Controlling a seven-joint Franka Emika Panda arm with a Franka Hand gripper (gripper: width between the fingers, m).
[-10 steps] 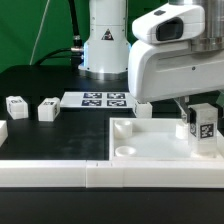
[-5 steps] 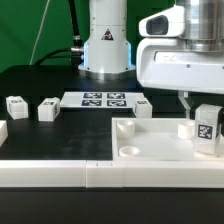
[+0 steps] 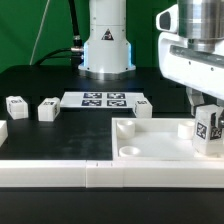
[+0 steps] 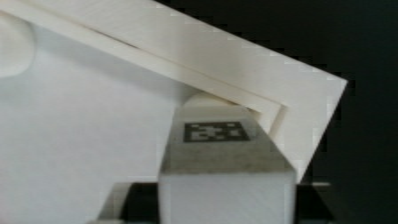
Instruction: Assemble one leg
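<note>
We see the pincer point(image 3: 206, 112) clamped on a leg point(image 3: 208, 146), tag point(image 3: 210, 128) outward. Just below it lies the tray point(image 3: 158, 141), its corner rim beside the leg.

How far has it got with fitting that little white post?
Picked up: the gripper holds the leg. In hand: it stands at the tray corner on the exterior view's right. Left: seating it, which I cannot see done; other legs lie loose on the table.

leg point(image 4: 228, 165) in end effector point(image 4: 228, 203), tag point(image 4: 215, 131) showing — at tray point(image 4: 89, 110) corner
</note>
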